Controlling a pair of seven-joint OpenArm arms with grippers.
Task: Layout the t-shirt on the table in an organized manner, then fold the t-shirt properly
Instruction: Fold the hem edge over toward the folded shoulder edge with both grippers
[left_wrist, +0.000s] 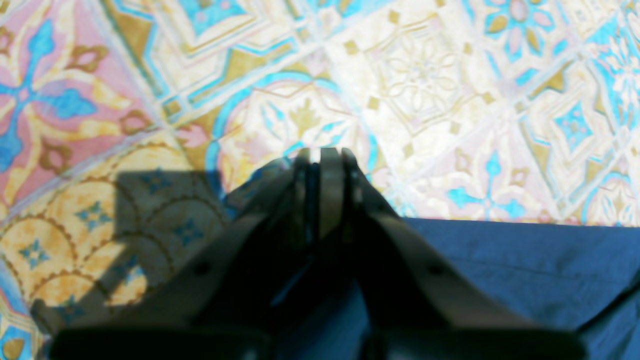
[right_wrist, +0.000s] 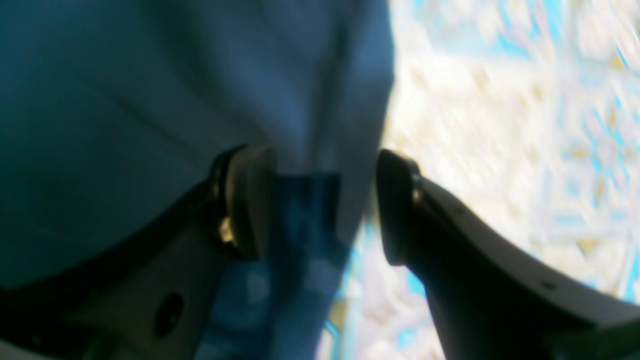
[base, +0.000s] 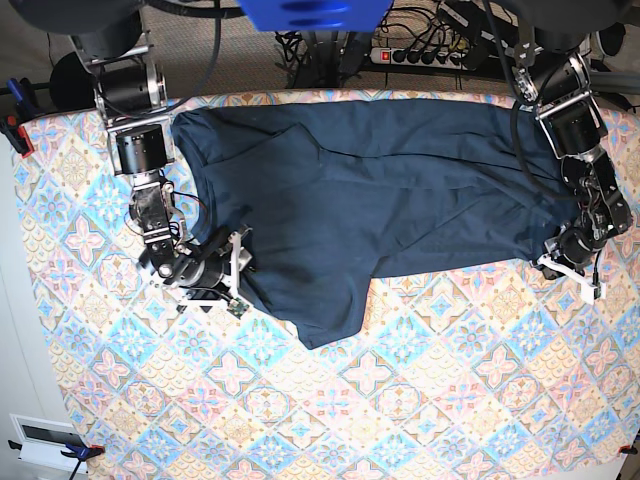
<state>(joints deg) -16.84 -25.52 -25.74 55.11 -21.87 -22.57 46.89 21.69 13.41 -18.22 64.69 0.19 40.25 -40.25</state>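
Observation:
The dark navy t-shirt (base: 380, 190) lies spread across the far half of the table (base: 400, 400), with one flap reaching toward the middle. My right gripper (base: 240, 272) is at the shirt's left edge. In the right wrist view it (right_wrist: 320, 205) is open, and the shirt's edge (right_wrist: 150, 90) lies between the two fingers. My left gripper (base: 572, 270) is at the shirt's near right corner. In the left wrist view it (left_wrist: 322, 155) is shut, tips over the tiled cloth (left_wrist: 425, 90), with the shirt (left_wrist: 525, 270) beside and under it. A thin strip of fabric shows between the tips.
A power strip (base: 420, 55) and cables lie behind the table's far edge. Both arm bases stand at the far corners. Clamps hold the cloth at the left edge (base: 15, 130). A white box (base: 40, 440) sits off the near left corner.

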